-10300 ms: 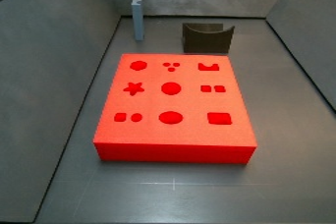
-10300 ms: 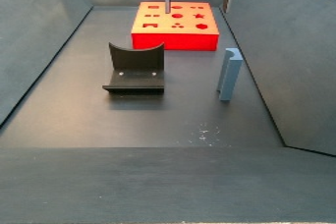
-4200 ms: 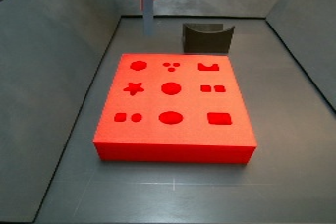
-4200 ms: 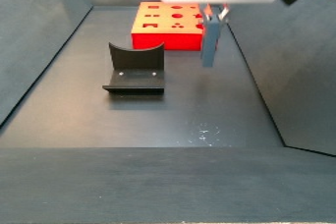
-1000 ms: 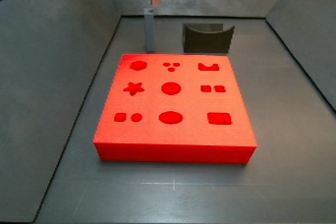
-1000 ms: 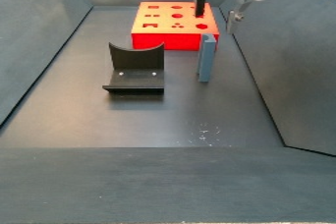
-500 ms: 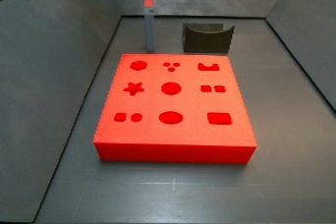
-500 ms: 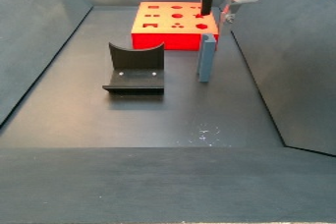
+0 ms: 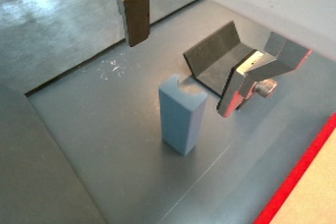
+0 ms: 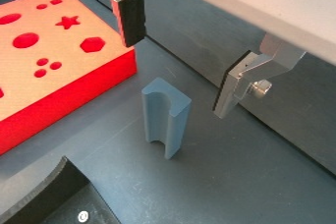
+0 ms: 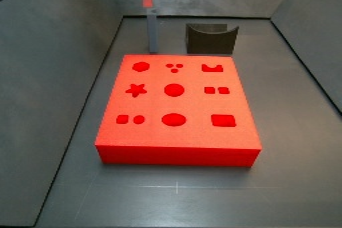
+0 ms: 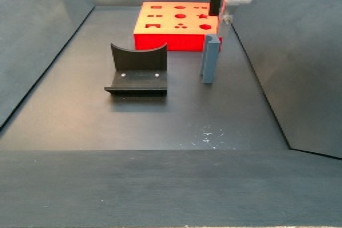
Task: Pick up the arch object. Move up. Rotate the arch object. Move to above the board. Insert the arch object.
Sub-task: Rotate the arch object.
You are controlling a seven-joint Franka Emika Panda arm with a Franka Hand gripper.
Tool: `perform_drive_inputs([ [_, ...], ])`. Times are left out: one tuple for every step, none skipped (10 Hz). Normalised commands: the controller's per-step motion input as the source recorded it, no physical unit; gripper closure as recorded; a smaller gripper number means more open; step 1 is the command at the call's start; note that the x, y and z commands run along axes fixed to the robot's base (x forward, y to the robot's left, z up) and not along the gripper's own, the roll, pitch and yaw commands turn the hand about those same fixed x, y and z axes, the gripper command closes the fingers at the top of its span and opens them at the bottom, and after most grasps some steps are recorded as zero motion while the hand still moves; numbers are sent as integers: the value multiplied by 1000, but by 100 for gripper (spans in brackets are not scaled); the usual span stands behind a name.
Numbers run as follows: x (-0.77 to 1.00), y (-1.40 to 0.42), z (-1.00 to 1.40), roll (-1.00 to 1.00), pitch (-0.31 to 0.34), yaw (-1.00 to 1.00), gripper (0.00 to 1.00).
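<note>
One arch object (image 10: 163, 118) is seen standing upright on the dark floor, just beside the edge of the one red board (image 10: 66, 66); in a side view it shows as a slim pale post (image 12: 210, 60) right next to the board's (image 12: 175, 26) near side. In another side view the same post (image 11: 151, 34) is seen just behind the board's (image 11: 177, 97) far edge.

The gripper (image 10: 182, 59) is held above the arch object with its two fingers spread wide apart, so nothing is gripped. One finger (image 10: 129, 18) is seen on the board side, the other finger (image 10: 239, 83) on the wall side, and the block sits below the gap between them without being touched. The same spread is shown in a wrist view: gripper (image 9: 184, 59) over the block (image 9: 184, 117), both plates clear of it.

Nine recesses can be counted on the board's top face, laid out three by three.

One fixture (image 12: 136, 70) is seen on the floor, well apart from the arch object, with its dark bracket also visible behind the board (image 11: 211, 39).
</note>
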Motion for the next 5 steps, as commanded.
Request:
perform_drive_inputs([
  [11, 2, -1000, -31, -1, -97, 0],
  [19, 10, -1000, -20, -18, -72, 0],
  [20, 20, -1000, -6, -26, -62, 0],
  [21, 26, -896, 7, -31, -57, 0],
  [23, 28, -701, 21, -36, -50, 0],
])
